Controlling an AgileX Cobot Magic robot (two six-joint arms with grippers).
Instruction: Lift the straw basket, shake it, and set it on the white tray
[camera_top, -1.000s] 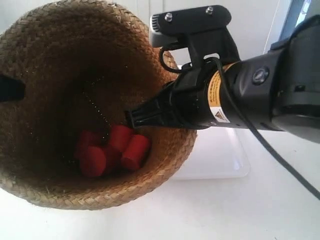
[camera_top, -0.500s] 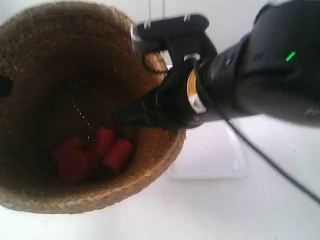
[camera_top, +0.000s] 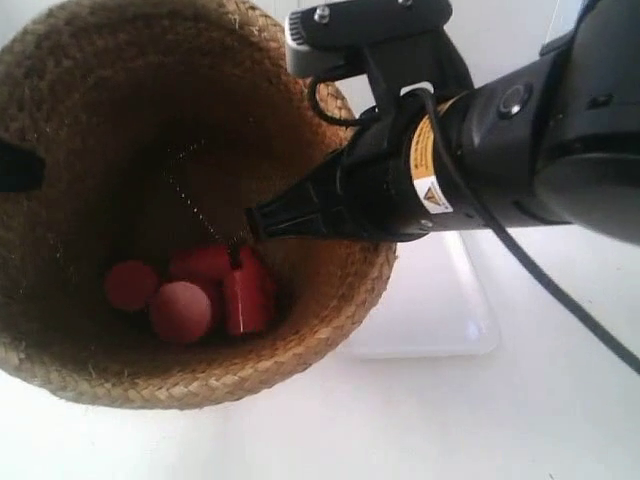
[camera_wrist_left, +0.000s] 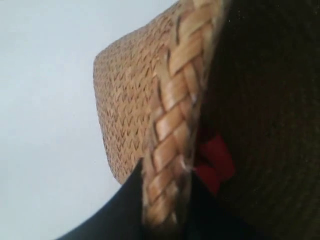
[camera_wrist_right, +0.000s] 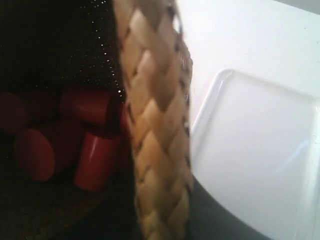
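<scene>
The straw basket (camera_top: 330, 300) fills the exterior view's left, its dark inside turned toward the camera, with several red cylinders (camera_top: 200, 290) lying at the bottom. My right gripper (camera_top: 258, 225) is shut on the braided rim (camera_wrist_right: 155, 125) on the tray side, one finger inside and one outside. My left gripper (camera_top: 18, 165) is shut on the opposite rim (camera_wrist_left: 172, 125). Beside and partly behind the basket lies the white tray (camera_top: 440, 310), also visible past the rim in the right wrist view (camera_wrist_right: 255, 150). The basket is not on the tray.
A white tabletop (camera_top: 480, 420) spreads below and around the basket and tray. The bulky black right arm (camera_top: 520, 150) with its cable crosses the upper right of the exterior view. Red cylinders (camera_wrist_right: 95, 155) show inside the basket from the right wrist.
The basket and right arm swung left and then back right. The red cylinders tumbled inside and now lie differently, two showing their round ends. Both grips held.
</scene>
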